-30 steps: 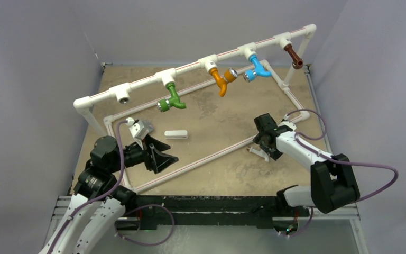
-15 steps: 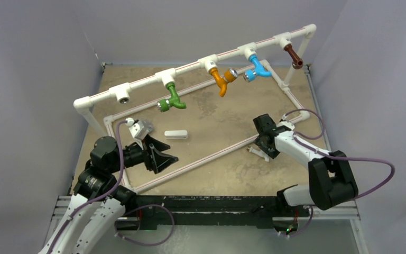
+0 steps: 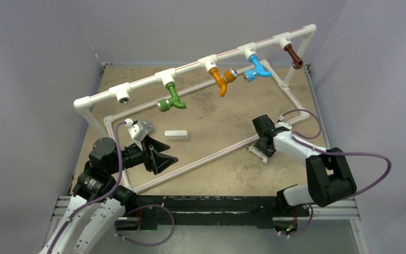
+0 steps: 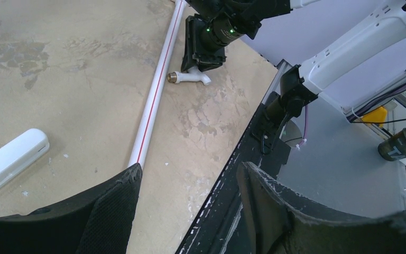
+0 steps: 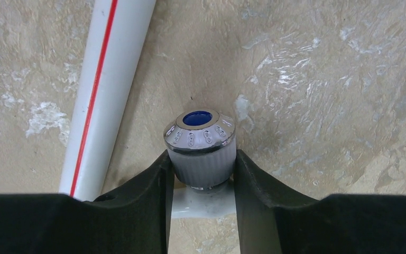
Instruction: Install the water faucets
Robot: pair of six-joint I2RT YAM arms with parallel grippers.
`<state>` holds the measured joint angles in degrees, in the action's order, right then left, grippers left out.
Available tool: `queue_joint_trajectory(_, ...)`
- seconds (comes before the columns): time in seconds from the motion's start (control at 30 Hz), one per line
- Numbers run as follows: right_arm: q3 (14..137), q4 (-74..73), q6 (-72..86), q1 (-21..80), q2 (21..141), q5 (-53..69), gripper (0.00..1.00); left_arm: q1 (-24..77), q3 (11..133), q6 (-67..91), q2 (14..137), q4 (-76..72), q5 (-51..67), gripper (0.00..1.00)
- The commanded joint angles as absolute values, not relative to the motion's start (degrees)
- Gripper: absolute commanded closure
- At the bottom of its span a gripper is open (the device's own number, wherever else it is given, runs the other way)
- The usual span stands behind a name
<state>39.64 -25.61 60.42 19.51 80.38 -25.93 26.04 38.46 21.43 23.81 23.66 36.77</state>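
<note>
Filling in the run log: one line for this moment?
right gripper: shut on white faucet, on table | left gripper: open, holding nothing | leftmost fitting: empty

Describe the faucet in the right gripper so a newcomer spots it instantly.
Find the red-striped pipe rail crossing the near side of the table. Near its right end, in the right gripper, lies the white faucet. It is the only white one, and the only one not hanging from the raised pipe.
</note>
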Motion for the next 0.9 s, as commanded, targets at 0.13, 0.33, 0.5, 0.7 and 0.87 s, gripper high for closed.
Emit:
queue_joint_trajectory(0.13,39.74,-26.62,59.11,20.38,79.99,-24.55,1.00,26.54,39.37,20.83,23.25,23.12,36.13,0.34)
queue_joint_trajectory(0.33,41.14,-27.26,57.70,24.66,75.02,-22.66,1.00,26.78,39.60,20.83,23.58,23.42,36.24,0.34)
queue_joint_trajectory(0.5,42.76,-29.38,57.55,29.07,69.67,-21.24,1.00,26.98,39.86,21.43,24.85,23.34,36.14,0.32)
queue_joint_trajectory(0.7,43.61,-23.96,54.78,34.64,62.16,-15.74,1.00,26.98,40.87,23.49,27.31,23.76,36.16,0.29)
queue_joint_trajectory(0.87,46.64,-20.52,54.14,40.57,60.76,-12.58,1.00,26.98,41.45,27.72,30.33,24.70,39.44,0.28)
